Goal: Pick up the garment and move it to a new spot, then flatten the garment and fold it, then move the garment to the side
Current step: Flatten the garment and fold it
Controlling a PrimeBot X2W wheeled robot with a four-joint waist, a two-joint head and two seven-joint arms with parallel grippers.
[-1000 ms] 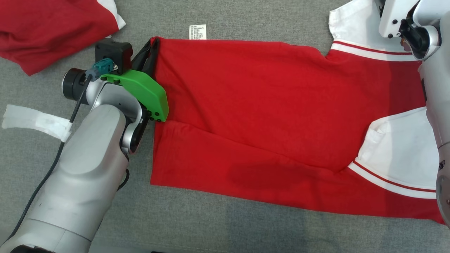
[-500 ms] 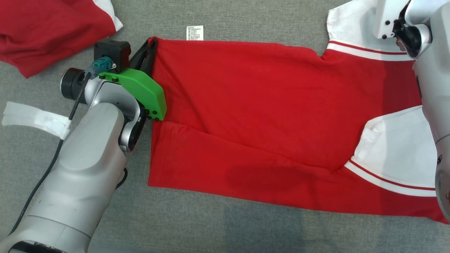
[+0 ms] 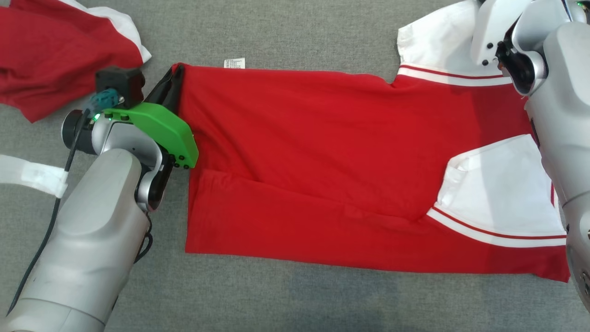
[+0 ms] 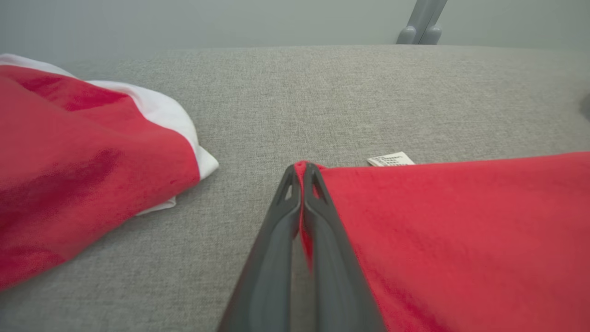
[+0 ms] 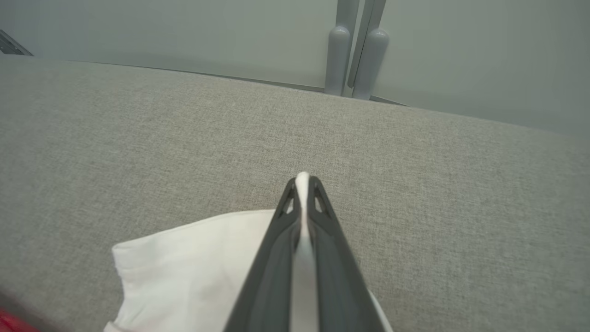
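Overhead, the right tool is partly cut off by the top edge; up close it is pinching the white sleeve tight. The left tool is clamping a hem corner of the red shirt, which is lying about as smooth as a second ago on the gray woven counter.

Left forearm: silver-grey casing, black cable, teal connector, black camera block, green screwed bracket. Right forearm: silver-grey. Fingers: dark grey, slotted tips.
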